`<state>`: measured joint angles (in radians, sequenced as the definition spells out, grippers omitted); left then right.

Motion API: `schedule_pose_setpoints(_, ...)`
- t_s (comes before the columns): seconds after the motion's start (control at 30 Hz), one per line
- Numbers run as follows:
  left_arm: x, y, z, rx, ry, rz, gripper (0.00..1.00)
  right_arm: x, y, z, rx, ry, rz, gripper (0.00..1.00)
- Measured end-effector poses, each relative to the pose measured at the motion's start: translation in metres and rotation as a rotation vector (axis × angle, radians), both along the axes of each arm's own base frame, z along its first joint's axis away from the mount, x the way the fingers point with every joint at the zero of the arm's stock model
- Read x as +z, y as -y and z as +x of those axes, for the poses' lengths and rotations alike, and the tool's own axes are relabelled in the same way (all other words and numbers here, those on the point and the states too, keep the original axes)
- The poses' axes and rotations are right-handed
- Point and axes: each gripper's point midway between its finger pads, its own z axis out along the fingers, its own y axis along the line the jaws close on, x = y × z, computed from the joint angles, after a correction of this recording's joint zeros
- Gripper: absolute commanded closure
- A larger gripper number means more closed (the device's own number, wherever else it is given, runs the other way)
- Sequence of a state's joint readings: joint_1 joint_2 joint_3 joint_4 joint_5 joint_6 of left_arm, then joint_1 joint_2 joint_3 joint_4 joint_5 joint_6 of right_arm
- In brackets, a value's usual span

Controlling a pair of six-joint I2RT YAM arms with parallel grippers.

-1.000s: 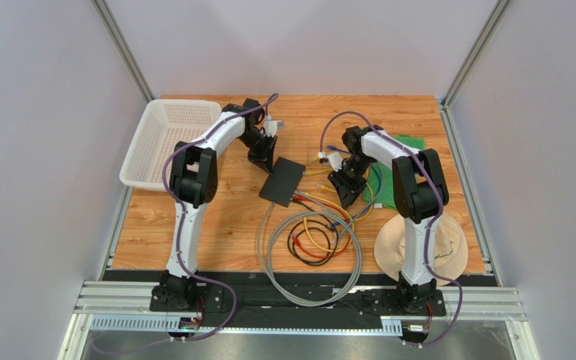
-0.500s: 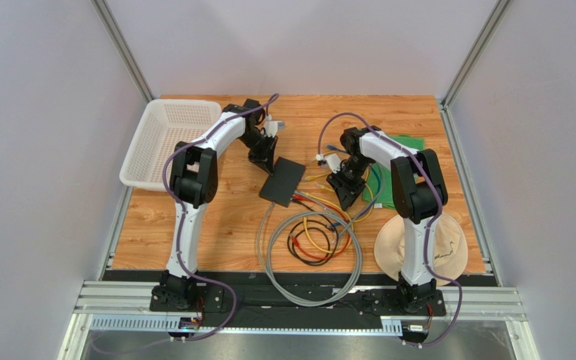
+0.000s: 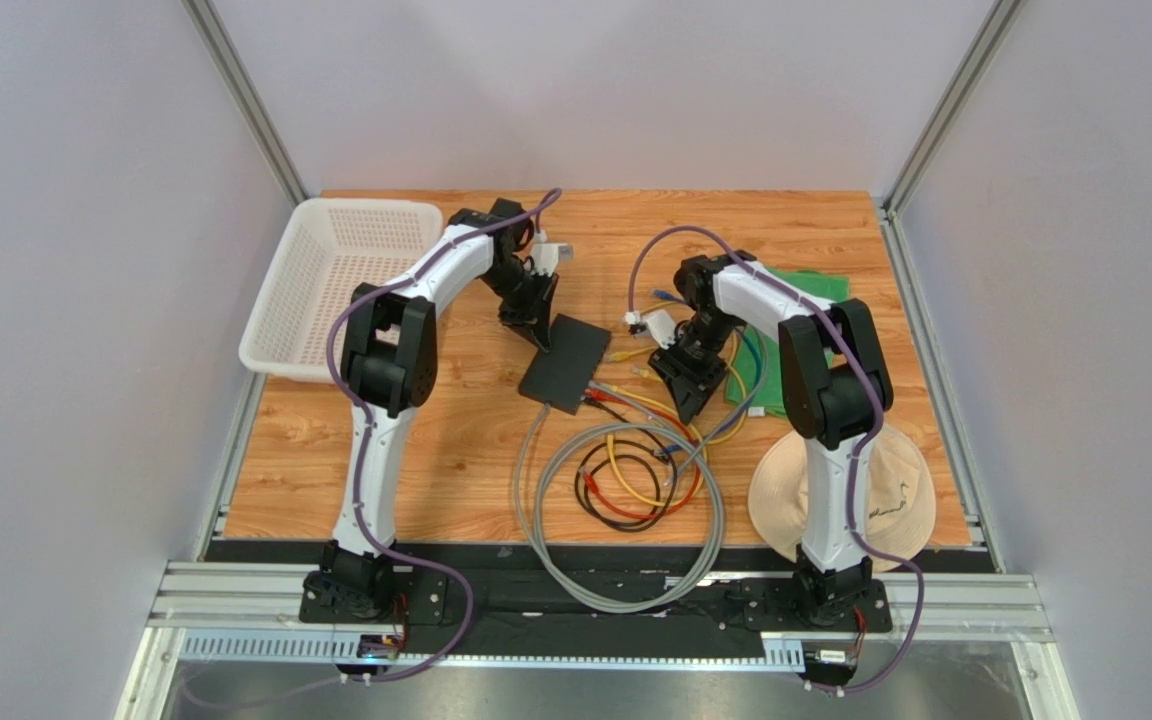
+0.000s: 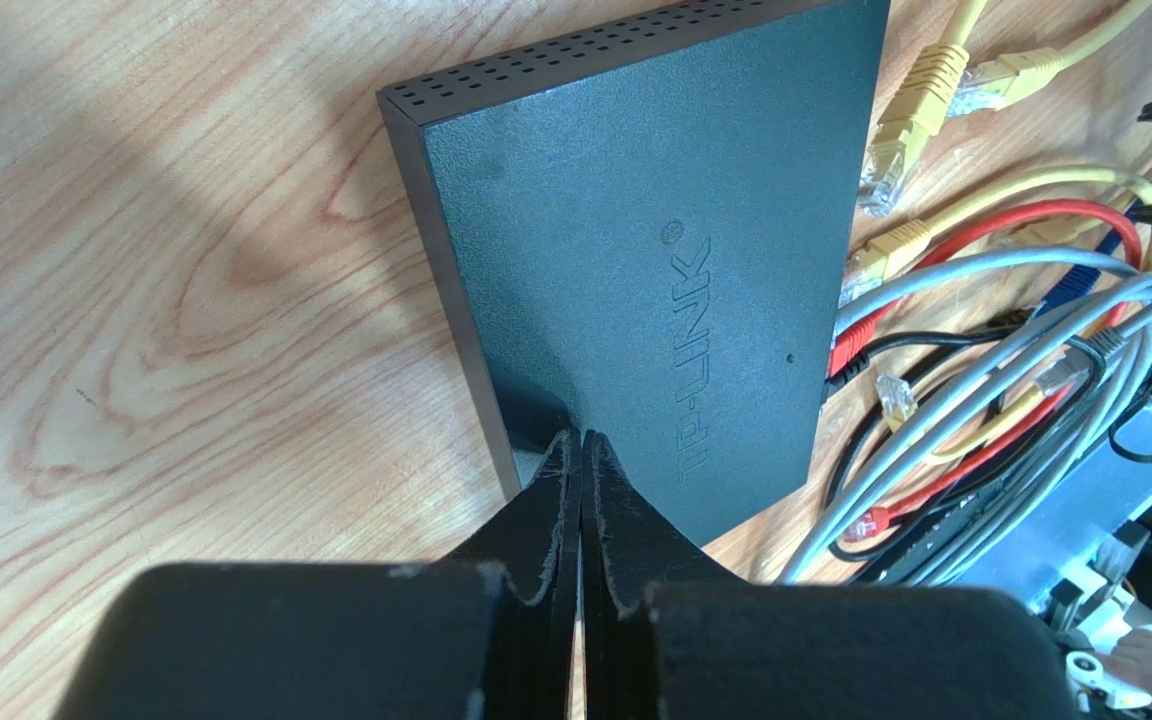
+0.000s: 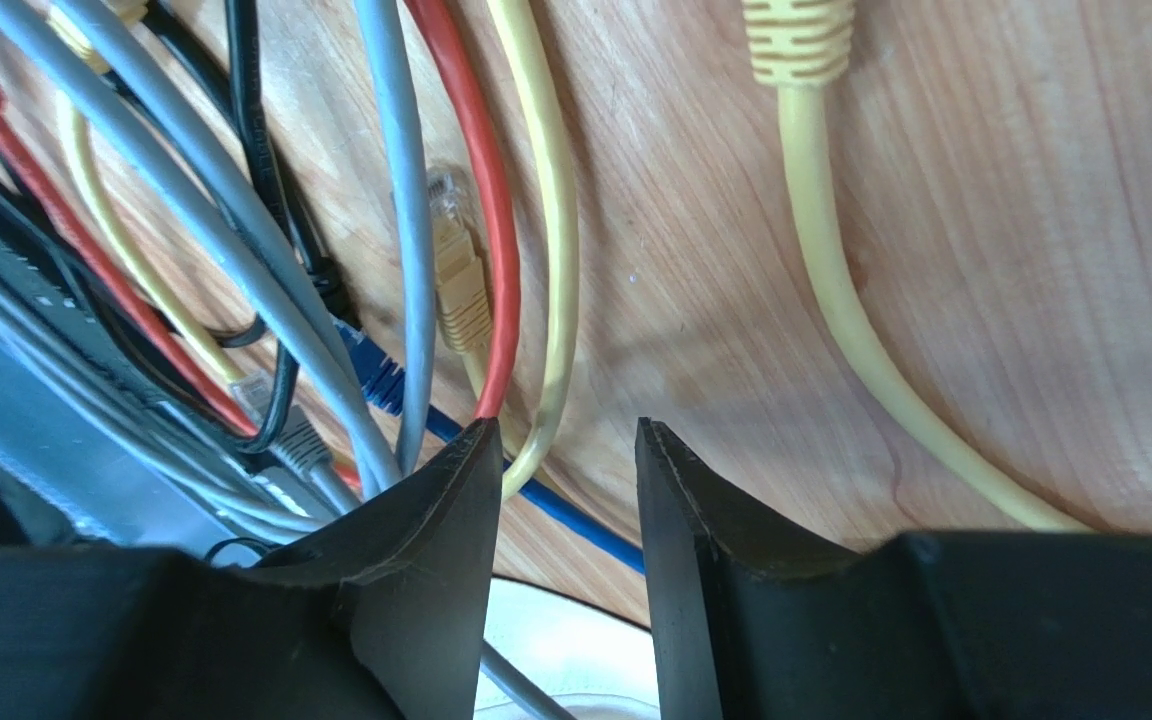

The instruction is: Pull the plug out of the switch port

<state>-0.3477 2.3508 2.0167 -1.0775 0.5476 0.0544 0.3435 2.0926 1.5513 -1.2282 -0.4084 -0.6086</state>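
Right gripper (image 5: 567,438) has edged toward the flat matte-black switch box (image 3: 566,365). Left gripper (image 4: 582,443) unmoved, jaws closed and empty, tips on the switch's top, apparently bracing it. Right jaws half open over loose coloured cables (image 5: 495,225), gripping nothing. Approach step; next, line up on a seated plug. Switch mid wooden table (image 3: 432,450), long axis far-to-near, ports facing right arm.

white basket (image 3: 330,278), green mat (image 3: 823,288), tan hat (image 3: 910,525)

Flat matte-black switch (image 3: 566,365) — slightly askew
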Motion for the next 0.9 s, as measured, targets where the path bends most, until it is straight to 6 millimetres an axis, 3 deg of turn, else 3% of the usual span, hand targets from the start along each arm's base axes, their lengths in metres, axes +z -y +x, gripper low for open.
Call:
schedule_pose_setpoints(0.23,0.000,0.000,0.000,-0.002,0.002,0.003,1.00,-0.010,-0.004,0.000,0.075,0.056,-0.072,0.62)
schedule_pose_setpoints(0.47,0.000,0.001,-0.001,-0.005,0.002,0.006,1.00,-0.015,0.001,0.002,0.057,0.084,-0.150,0.90)
schedule_pose_setpoints(0.67,0.000,0.001,-0.001,-0.005,0.002,0.005,1.00,-0.011,0.013,0.012,0.060,0.129,-0.190,0.97)
schedule_pose_setpoints(0.73,0.000,0.002,-0.001,-0.006,0.002,0.005,1.00,-0.004,0.023,0.026,0.049,0.161,-0.203,0.98)
schedule_pose_setpoints(0.8,0.000,0.002,-0.001,-0.006,0.002,0.005,1.00,0.012,0.034,0.055,0.018,0.230,-0.205,0.98)
schedule_pose_setpoints(0.9,0.000,0.002,-0.001,-0.006,0.002,0.006,1.00,0.057,0.057,0.130,-0.058,0.422,-0.200,0.93)
